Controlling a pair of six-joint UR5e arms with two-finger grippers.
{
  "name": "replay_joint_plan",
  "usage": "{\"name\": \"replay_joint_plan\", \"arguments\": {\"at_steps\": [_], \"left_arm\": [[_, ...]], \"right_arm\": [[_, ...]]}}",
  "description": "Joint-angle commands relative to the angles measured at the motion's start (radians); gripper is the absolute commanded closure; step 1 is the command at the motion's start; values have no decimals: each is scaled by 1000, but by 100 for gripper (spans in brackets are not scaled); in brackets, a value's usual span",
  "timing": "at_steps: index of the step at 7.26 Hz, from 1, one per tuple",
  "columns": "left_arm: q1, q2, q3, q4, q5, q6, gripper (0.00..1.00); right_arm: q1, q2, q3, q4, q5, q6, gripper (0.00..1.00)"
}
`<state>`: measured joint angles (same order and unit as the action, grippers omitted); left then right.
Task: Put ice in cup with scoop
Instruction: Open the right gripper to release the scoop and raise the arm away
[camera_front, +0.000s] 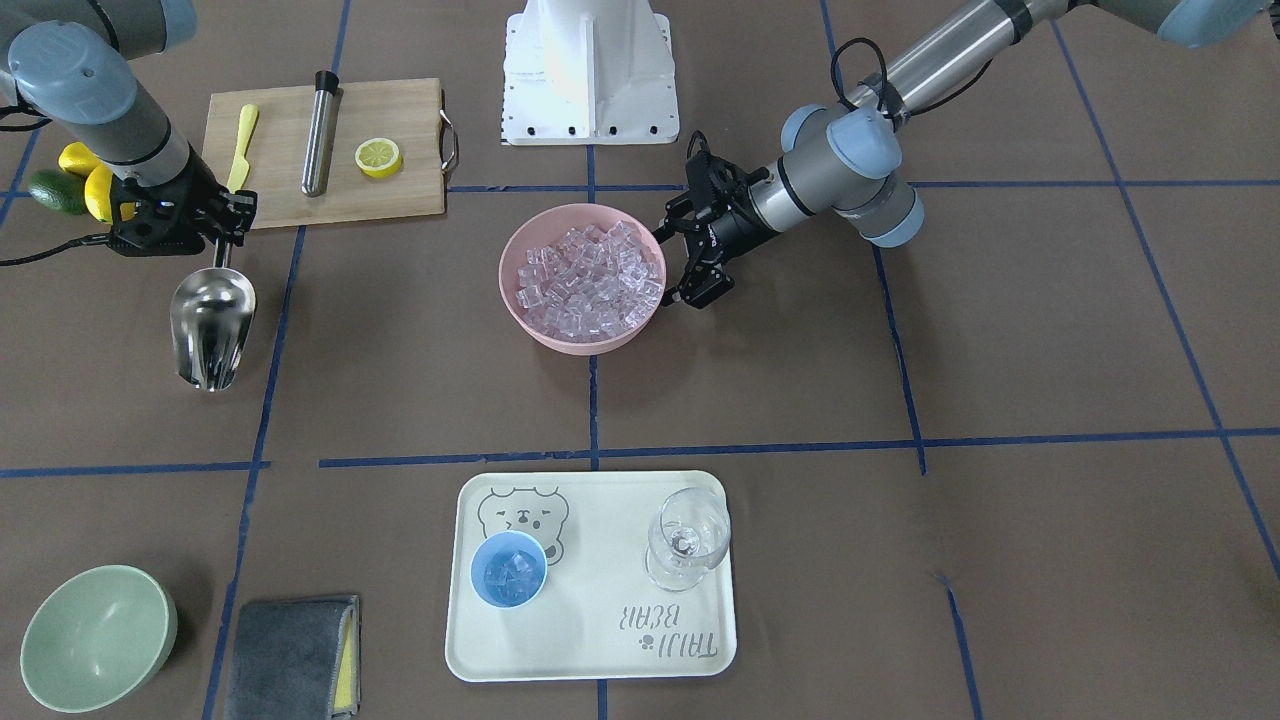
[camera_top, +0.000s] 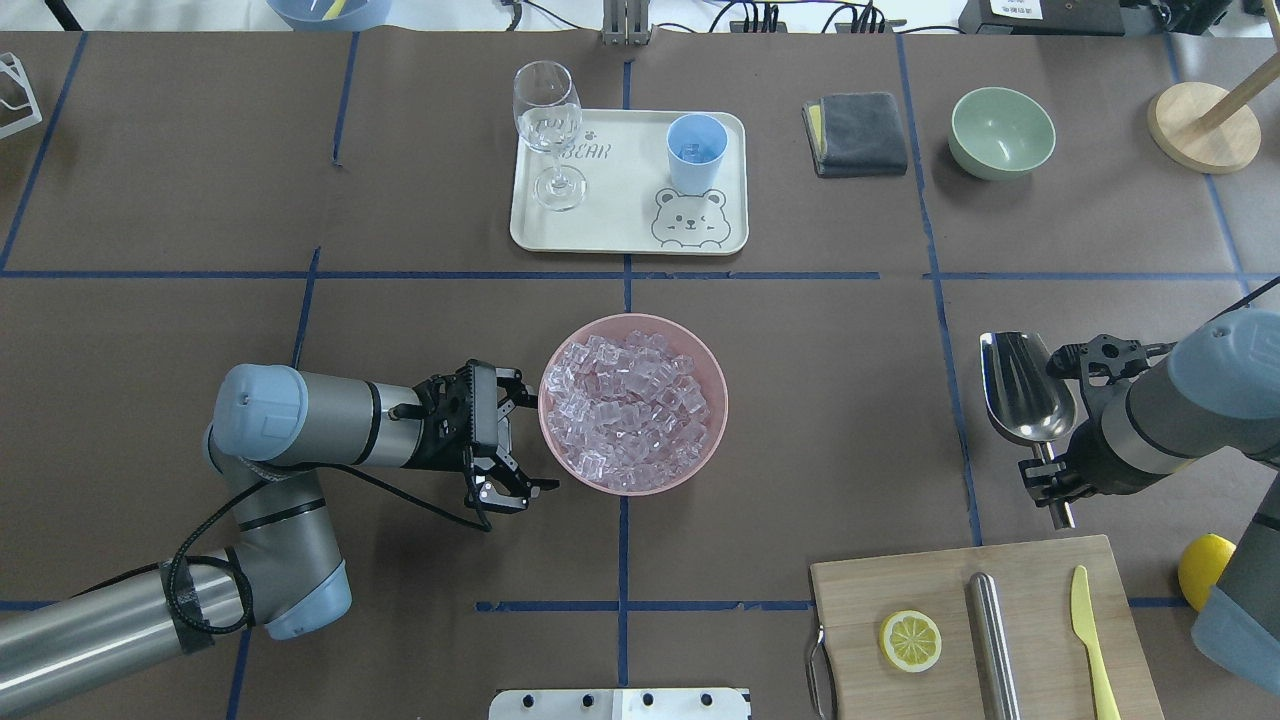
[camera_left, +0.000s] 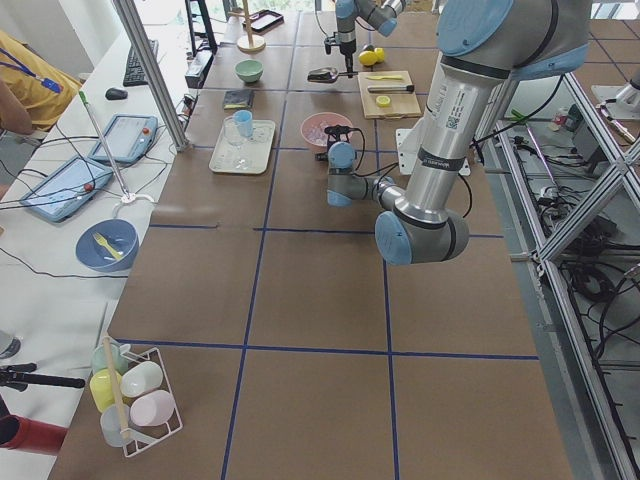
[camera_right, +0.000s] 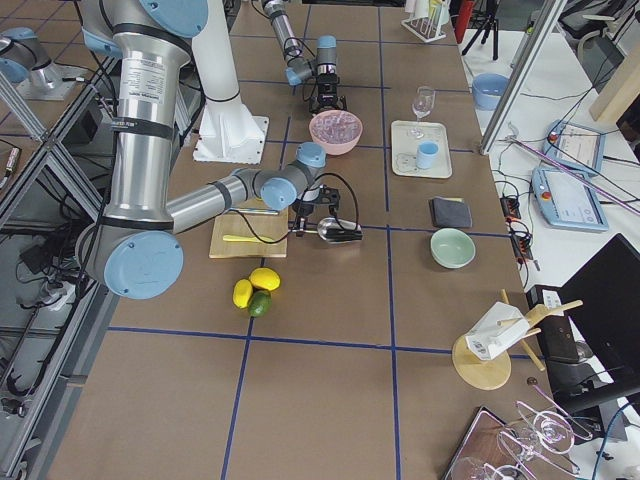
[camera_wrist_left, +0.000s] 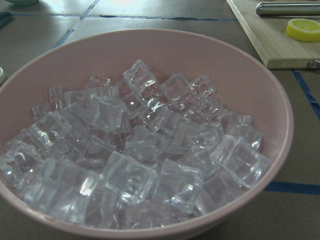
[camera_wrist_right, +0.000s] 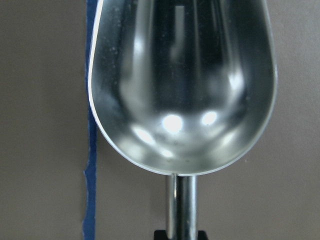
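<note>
Now the right tool (camera_top: 1050, 480) straddles the scoop (camera_top: 1025, 395) by its handle, trough just ahead; it pinches the handle. Stiff, slick steel, probably light: grip mid-handle. The left tool (camera_top: 525, 436) gapes, ice (camera_top: 630, 405) just ahead.

Two arms (camera_top: 330, 420) of silver tube, pale blue joint caps (camera_top: 260, 412), black skeletal jaws, white pedestal base (camera_front: 588, 70)
</note>
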<state>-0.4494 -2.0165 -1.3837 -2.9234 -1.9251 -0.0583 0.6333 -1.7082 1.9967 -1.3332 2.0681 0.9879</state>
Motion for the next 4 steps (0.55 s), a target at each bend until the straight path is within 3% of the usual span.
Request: {"name": "replay_joint_plan", "arguments": {"at_steps": [1,2,3,4], "left_arm": [[1,-1,0,1,0,0,0],[5,-1,0,1,1,0,0],[5,-1,0,0,2,0,0],[6,-2,0,1,21,0,0]], "right_arm": [[-18,4,-22,3,-9,3,100],[-20,15,-32,3,-8,-9,94],[-18,39,-38,2,-3,7,34],[-18,42,-36,3,-11,38,0]]}}
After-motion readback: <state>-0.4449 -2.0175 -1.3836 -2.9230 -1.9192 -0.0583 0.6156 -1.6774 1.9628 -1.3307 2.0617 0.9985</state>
